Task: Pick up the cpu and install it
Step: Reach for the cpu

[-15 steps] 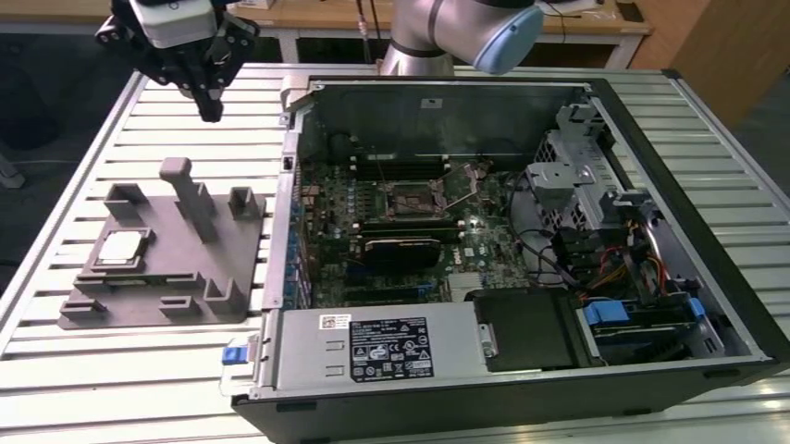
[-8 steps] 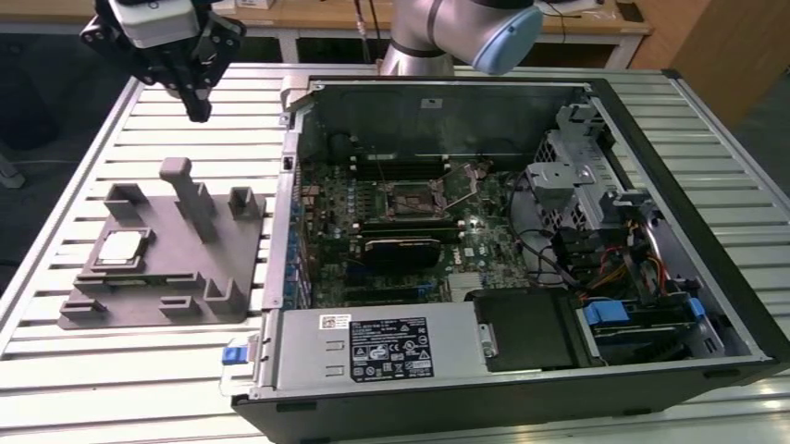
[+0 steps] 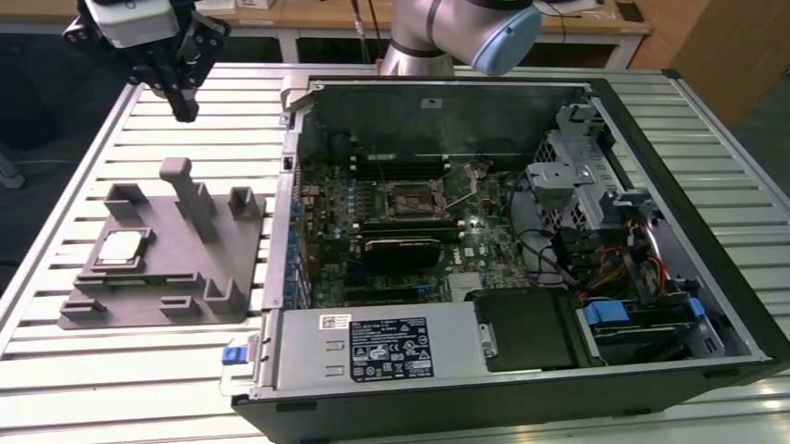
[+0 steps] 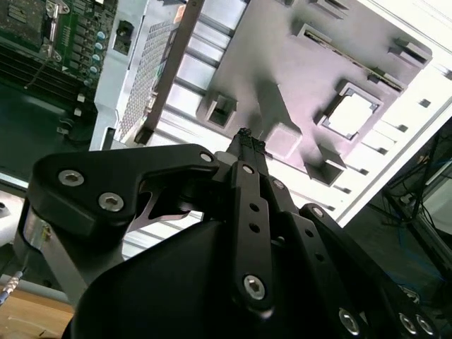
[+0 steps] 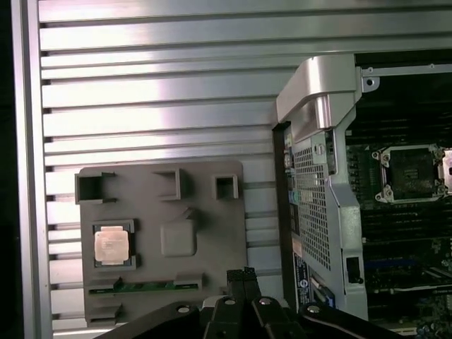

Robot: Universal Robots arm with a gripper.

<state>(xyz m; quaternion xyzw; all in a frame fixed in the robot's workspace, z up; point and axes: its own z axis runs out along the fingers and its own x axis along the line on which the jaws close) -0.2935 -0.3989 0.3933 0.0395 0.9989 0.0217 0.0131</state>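
The cpu [image 3: 120, 248] is a small silver square lying flat in a recess of the grey holder plate [image 3: 148, 301], at the exterior view's left beside the open computer case. Both wrist views show the cpu [image 4: 351, 113] [image 5: 111, 245] in that recess. My gripper [image 3: 183, 109] hangs high above the slatted table, beyond the holder's far end and well clear of the chip. Its fingers [image 4: 242, 145] meet at the tips with nothing between them, so it is shut and empty. The square metal-framed socket [image 3: 413, 196] [image 5: 412, 171] sits open on the motherboard inside the case.
The grey holder [image 5: 205, 212] carries a tall post [image 3: 185, 190] and several raised blocks around the chip. The case wall [image 3: 287, 166] stands between holder and motherboard. A black heatsink [image 3: 398, 248], drive cages [image 3: 580, 176] and cables crowd the case interior.
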